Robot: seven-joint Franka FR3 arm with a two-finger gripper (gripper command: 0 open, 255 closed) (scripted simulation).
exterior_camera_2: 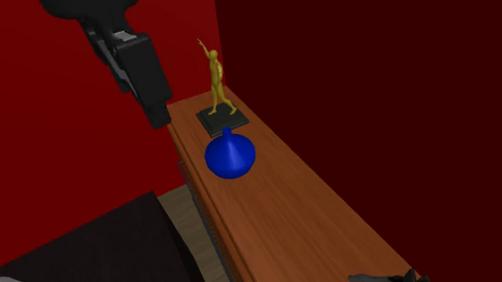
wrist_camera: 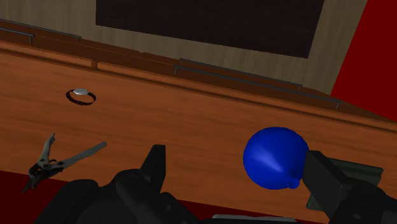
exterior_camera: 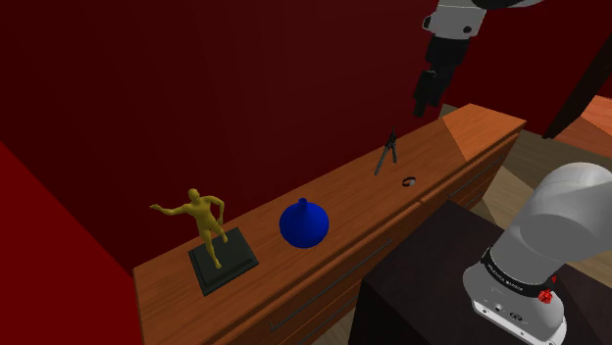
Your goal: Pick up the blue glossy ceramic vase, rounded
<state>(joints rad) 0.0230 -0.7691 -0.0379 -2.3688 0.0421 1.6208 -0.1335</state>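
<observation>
Now the one blue vase (exterior_camera: 303, 224) stands upright on the wooden tabletop (exterior_camera: 363, 193), its short neck pointing up and its axis vertical, near the single gold figurine (exterior_camera: 203, 221). Farther along lie one pair of pliers (exterior_camera: 385, 154) and one wristwatch (exterior_camera: 409, 181). Well above, the gripper (exterior_camera: 426, 108) hangs with fingers apart, holding nothing.

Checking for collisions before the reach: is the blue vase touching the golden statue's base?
No, the shoulder view shows a clear gap between the blue vase and the statue's dark base.
</observation>
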